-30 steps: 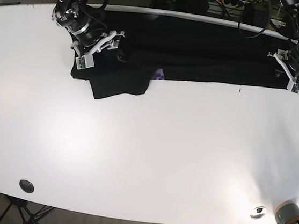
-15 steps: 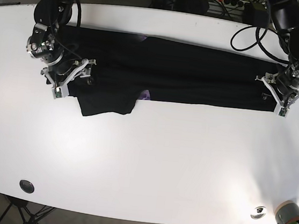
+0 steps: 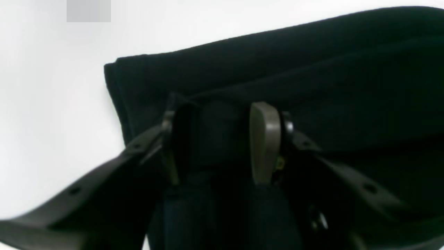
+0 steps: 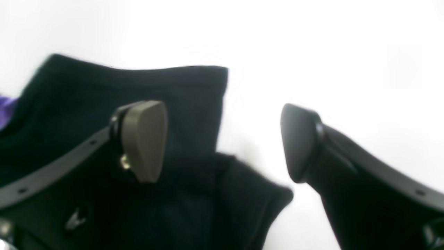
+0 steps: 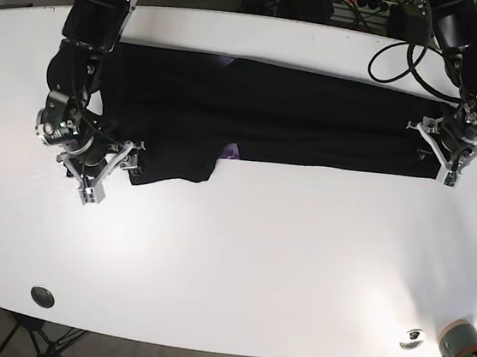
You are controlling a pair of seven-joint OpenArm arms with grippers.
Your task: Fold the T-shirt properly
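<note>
The black T-shirt lies as a long folded band across the far part of the white table, with a flap hanging toward the front at its left end and a purple patch showing at the fold. My left gripper is at the band's right end. In the left wrist view this gripper is part open over the T-shirt. My right gripper is open at the flap's left corner. In the right wrist view it straddles the T-shirt's edge, holding nothing.
A black round disc and a metal fitting sit near the table's front corners. A pot with a plant stands off the front right corner. Cables hang behind the far edge.
Both arms pulled the T-shirt toward the front. In the last half second the right gripper moved further forward off the flap and stands open; the left gripper barely moved.
</note>
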